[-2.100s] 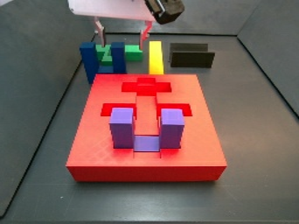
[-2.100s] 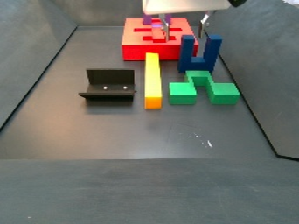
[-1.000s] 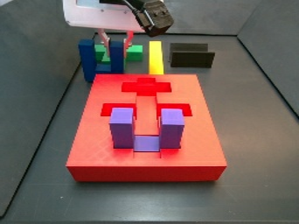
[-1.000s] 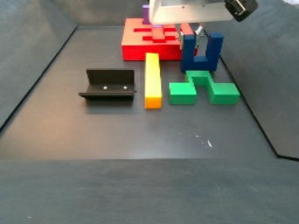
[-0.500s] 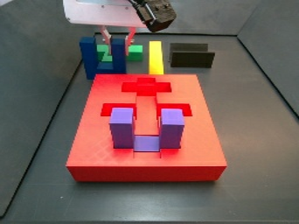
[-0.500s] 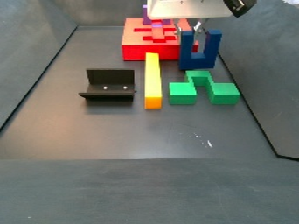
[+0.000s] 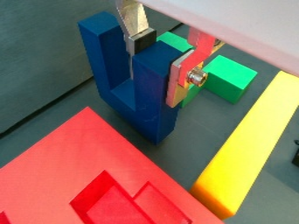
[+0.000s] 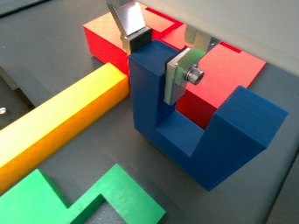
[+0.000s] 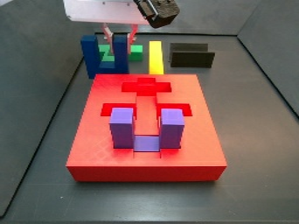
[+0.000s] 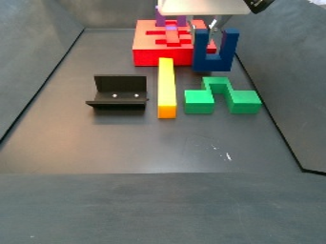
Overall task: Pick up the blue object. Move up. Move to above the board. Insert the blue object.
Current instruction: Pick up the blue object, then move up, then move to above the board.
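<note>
no writing, label, brand or number can be read anywhere here, not on the blocks, the red board (image 9: 146, 131), the fixture (image 10: 118, 93) or the gripper (image 7: 162, 58) set over a prong of the blue object (image 7: 131, 79).
</note>
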Controlling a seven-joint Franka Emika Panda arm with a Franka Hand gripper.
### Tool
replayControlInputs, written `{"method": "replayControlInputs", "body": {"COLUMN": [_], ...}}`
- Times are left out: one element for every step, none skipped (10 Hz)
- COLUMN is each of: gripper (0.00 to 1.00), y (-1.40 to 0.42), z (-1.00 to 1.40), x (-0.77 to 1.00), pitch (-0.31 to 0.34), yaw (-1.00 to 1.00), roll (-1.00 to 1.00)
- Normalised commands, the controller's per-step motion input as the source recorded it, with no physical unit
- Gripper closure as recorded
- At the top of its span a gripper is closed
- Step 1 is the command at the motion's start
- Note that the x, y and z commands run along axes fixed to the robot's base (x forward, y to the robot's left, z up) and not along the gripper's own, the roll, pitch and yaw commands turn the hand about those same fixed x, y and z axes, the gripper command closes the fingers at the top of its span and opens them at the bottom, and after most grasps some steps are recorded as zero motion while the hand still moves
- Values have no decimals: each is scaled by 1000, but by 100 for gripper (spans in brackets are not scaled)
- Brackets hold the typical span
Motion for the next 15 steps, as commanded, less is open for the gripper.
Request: {"method": "replayControlInputs", "body": {"gripper": [100, 100, 100, 100, 100, 100, 100, 100, 100, 100, 100, 100, 100, 100, 100], "y": [0, 0, 0, 0, 32, 18, 8, 0, -4, -7, -1, 1, 3, -1, -1400], "z": [0, 0, 0, 833, 754, 530, 337, 1400, 1400, 1400, 1400, 775, 419, 210, 429], "x": [0, 0, 0, 0, -68, -89, -63, 0, -5, -53, -4, 45, 49, 50, 628], "pitch": [0, 0, 0, 0, 9, -8, -21, 0, 29, 40, 26, 69, 96, 76, 194], "yaw": [0, 0, 0, 0, 15, 14, 1, 0, -2, -6, -7, -7, -9, -6, -138], "roll": [0, 0, 0, 0, -3, -38, -60, 0, 1, -34, -48, -44, -36, -37, -8]}}
